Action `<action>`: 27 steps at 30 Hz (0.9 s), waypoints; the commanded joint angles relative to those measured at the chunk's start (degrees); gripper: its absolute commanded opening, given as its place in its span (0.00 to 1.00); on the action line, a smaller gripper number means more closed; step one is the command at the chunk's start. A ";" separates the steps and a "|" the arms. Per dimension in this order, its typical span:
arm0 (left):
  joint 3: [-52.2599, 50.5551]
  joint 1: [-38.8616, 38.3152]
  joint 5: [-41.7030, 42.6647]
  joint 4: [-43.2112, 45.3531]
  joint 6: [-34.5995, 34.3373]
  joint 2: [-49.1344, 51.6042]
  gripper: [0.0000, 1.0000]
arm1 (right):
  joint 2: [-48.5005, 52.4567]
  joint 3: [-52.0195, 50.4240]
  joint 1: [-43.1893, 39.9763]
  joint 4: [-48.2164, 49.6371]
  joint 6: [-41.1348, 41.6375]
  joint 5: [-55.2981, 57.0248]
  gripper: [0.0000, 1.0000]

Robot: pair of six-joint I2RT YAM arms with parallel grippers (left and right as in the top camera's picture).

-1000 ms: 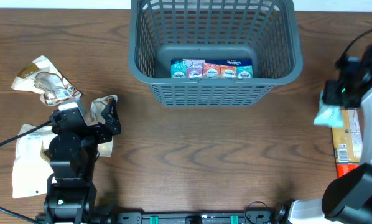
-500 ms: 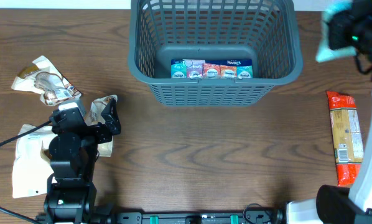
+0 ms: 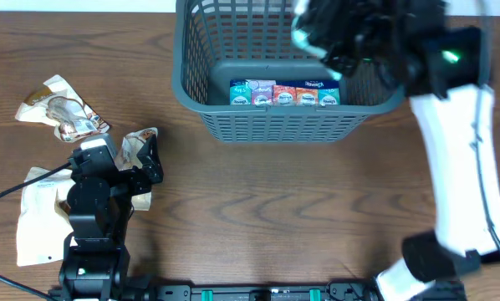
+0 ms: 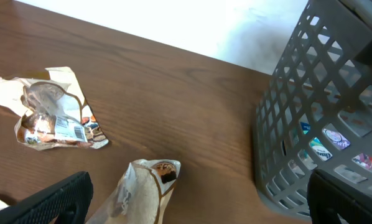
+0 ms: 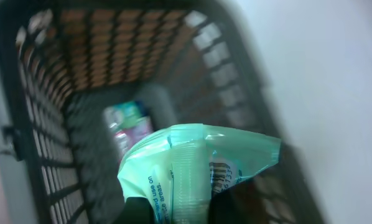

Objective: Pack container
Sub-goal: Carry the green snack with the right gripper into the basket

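Brown wooden table (image 3: pixel 258 209) below us, container (image 3: pixel 187 84) at its far edge, and we see the right fingers (image 5: pixel 135 214) clamped on a mint-green packet (image 5: pixel 198 165) directly over its open mouth: straight down is the way in, we reckon. Our left fingers (image 4: pixel 55 199) gape wide, holding nothing, well apart among loose pouches (image 4: pixel 52 121).

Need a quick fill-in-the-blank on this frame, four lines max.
The ____ end effector grips a pale green packet.
That packet hangs over the dark ____ container.
The left end effector has its jaws ____.
Crumpled packets lie on the table's ____ side.
Missing: right; grey; open; left.
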 commanded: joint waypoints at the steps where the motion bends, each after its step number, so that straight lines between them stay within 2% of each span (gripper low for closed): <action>1: 1.27 0.28 -0.59 -0.22 1.09 -0.11 0.99 | 7.30 0.26 0.94 -1.81 -7.76 -3.23 0.01; 7: 1.27 0.28 -0.42 -0.22 1.07 -0.11 0.99 | 18.16 0.26 1.18 -4.31 -7.52 -4.35 0.01; 11: 1.27 0.28 -0.42 -0.46 1.07 -0.11 0.99 | 21.92 0.26 1.27 -5.57 -7.26 -4.33 0.02; 12: 1.27 0.28 -0.42 -0.57 1.07 -0.11 0.99 | 22.14 0.24 1.27 -5.88 -7.23 -4.31 0.04; 14: 1.27 0.28 -0.42 -0.63 1.07 -0.11 0.99 | 22.32 0.26 1.27 -6.19 -5.14 -4.31 0.27; 15: 1.27 0.28 -0.42 -0.63 1.07 -0.11 0.99 | 22.29 0.26 1.27 -6.19 -3.85 -4.26 0.35; 17: 1.27 0.28 -0.42 -0.63 1.07 -0.11 0.99 | 21.84 0.28 1.27 -6.21 -1.62 -4.26 0.44; 23: 1.27 0.28 -0.42 -0.63 1.07 -0.11 0.99 | 16.61 0.85 0.61 -5.84 0.92 -3.13 0.46; 27: 1.27 0.28 -0.42 -0.81 1.07 -0.11 0.99 | 9.35 3.15 -1.75 -1.73 13.86 10.47 0.46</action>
